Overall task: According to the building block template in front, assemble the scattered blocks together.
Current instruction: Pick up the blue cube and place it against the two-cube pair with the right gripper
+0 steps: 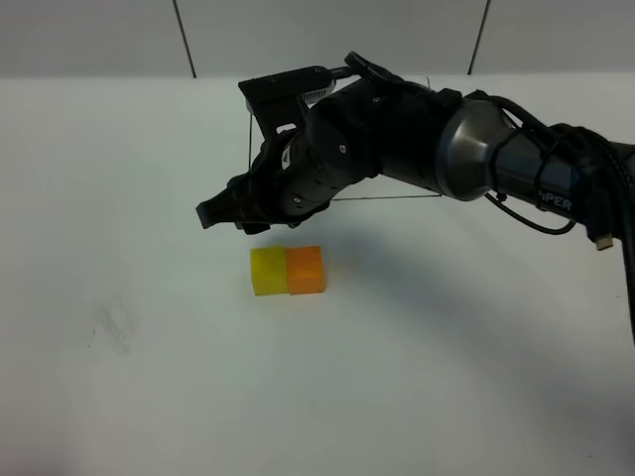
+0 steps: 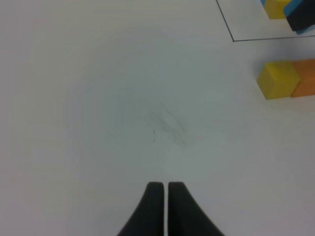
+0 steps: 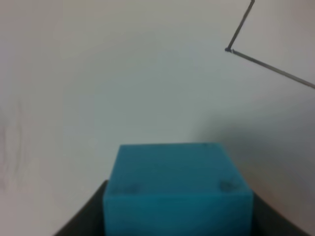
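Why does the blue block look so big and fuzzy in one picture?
Right wrist view: the blue block sits very near the lens, so it looks huge and soft. Exterior high view: sharper, with a faint shadow of the arm on the table.

High overview, wrist close-ups, shared blocks (image 1: pixel 287 271)

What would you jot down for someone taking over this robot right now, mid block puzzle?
The left gripper is shut and empty, over bare table.
The right gripper is shut on the blue cube, close to the pair.
The yellow cube and orange cube lie touching, side by side.
The building block template sits in its black frame, mostly hidden behind the right arm.
Done: yellow and orange joined.
Left: place blue to match the template, then release.
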